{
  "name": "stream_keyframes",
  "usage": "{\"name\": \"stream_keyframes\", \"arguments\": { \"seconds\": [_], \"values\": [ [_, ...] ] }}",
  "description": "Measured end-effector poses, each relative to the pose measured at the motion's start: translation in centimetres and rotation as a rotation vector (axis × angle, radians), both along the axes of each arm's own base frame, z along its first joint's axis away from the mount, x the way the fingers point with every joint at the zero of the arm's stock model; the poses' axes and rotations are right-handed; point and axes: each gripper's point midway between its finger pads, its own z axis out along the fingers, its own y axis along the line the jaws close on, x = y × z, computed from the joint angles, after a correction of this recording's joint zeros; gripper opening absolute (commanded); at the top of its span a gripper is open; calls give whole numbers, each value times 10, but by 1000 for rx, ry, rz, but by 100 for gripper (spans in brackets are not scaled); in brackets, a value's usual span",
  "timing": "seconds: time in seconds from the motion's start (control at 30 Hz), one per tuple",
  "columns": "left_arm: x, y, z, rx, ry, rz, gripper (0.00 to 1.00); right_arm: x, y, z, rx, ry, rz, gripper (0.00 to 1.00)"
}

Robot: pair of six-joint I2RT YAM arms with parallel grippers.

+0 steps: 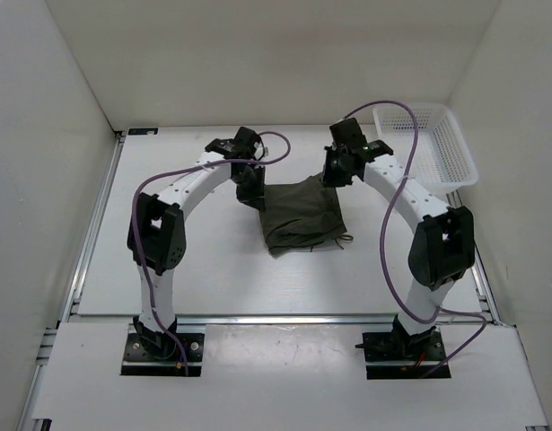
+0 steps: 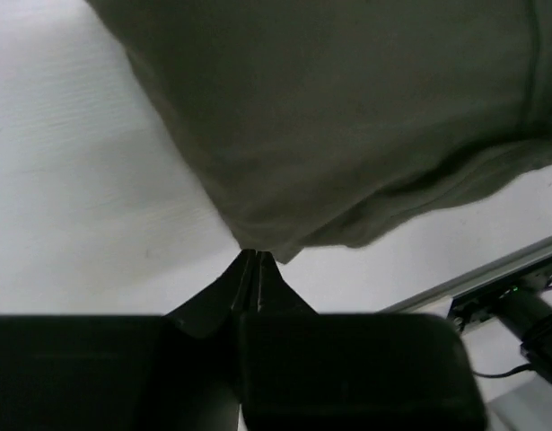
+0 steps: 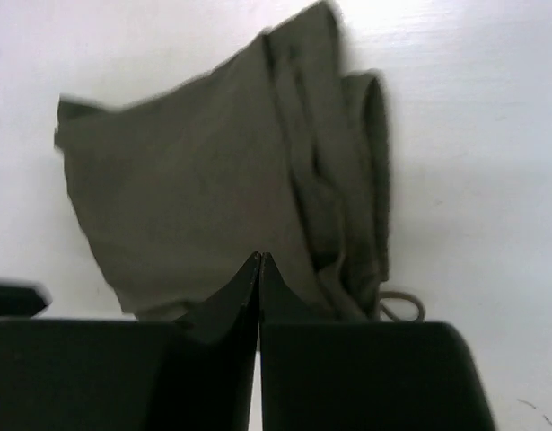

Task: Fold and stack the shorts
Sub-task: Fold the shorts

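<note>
1. Bottom of top view: L arm base [image 1: 159, 346] lower left and R arm base [image 1: 406, 346] lower right, both on black plates at near edge of white table [image 1: 168, 278].
2. Mid-frame: both arms arching up and inward, with a purple cable [image 1: 143, 193] looped along each.
3. Centre of top view: shorts [image 1: 302, 215], dark olive, bunched in a rough square on the table between the two arms. Drawstring [image 1: 346, 239] trailing off lower right corner of the cloth.
4. Just above the cloth's upper left corner: L gripper [image 1: 251, 197], pointing down onto that corner.
5. L wrist view: L gripper [image 2: 256, 259] at bottom centre, fingers pressed together, tips meeting right at lowest corner of shorts [image 2: 347, 117]. Empty, above that corner. Cloth fanning out over upper right of frame, shadow under it on the table.
6. Same view, lower right: metal rail [image 2: 491, 274] and a small unit with a green light.
7. Upper right corner of cloth in top view: R gripper [image 1: 332, 175], close over it.
8. R wrist view: R gripper [image 3: 259, 259] bottom centre, fingers closed tight, tips over near edge of shorts [image 3: 195, 180]. Can't tell if any cloth is caught between them. Drawstring [image 3: 401, 305] looped at lower right.
9. Far upper right of top view: white mesh basket [image 1: 437, 148], apart from the shorts, against the right wall.
</note>
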Motion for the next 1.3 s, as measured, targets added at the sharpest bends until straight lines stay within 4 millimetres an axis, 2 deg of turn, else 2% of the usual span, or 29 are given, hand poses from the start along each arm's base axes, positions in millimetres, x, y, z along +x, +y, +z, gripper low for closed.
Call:
{"name": "stream_keyframes", "arguments": {
  "seconds": [0.07,0.17,0.27,0.37,0.47,0.63,0.73,0.8,0.93,1.0,1.03,1.07,1.13,1.17,1.27,1.3],
  "values": [
    [-2,-7,-19,-10,44,-5,10,-17,10,-9,12,22,37,0],
    [-3,-12,-50,-4,107,-3,10,-43,17,-49,-2,106,71,0],
    [-5,-15,-69,0,149,1,10,-74,-1,-94,-57,224,50,0],
    [-5,-19,-77,-9,166,0,10,-90,-20,-121,-92,292,1,0],
    [-6,-22,-85,-11,180,-1,10,-86,-22,-131,-92,303,-23,0],
    [2,-24,-95,-4,196,9,10,-84,-18,-131,-66,303,-27,0],
    [24,-24,-90,-22,162,28,10,-83,-8,-132,-31,317,-22,0],
    [46,-19,-85,-36,128,55,10,-75,6,-132,-1,327,-6,0],
    [85,14,-74,-31,68,135,10,-58,48,-136,52,331,60,2],
    [96,33,-69,-15,55,170,11,-57,64,-132,69,310,82,20],
    [100,43,-68,-5,50,189,16,-59,68,-130,68,303,91,49],
    [102,52,-67,8,45,201,19,-60,71,-127,63,294,90,65],
    [102,66,-61,37,42,220,25,-58,72,-114,46,244,92,87],
    [100,69,-56,49,37,224,29,-56,68,-101,32,204,89,95],
    [95,72,-25,59,-17,220,39,-42,50,-43,8,28,52,99],
    [91,72,-9,57,-46,218,55,-37,41,-16,7,-47,31,99]
  ]
}}
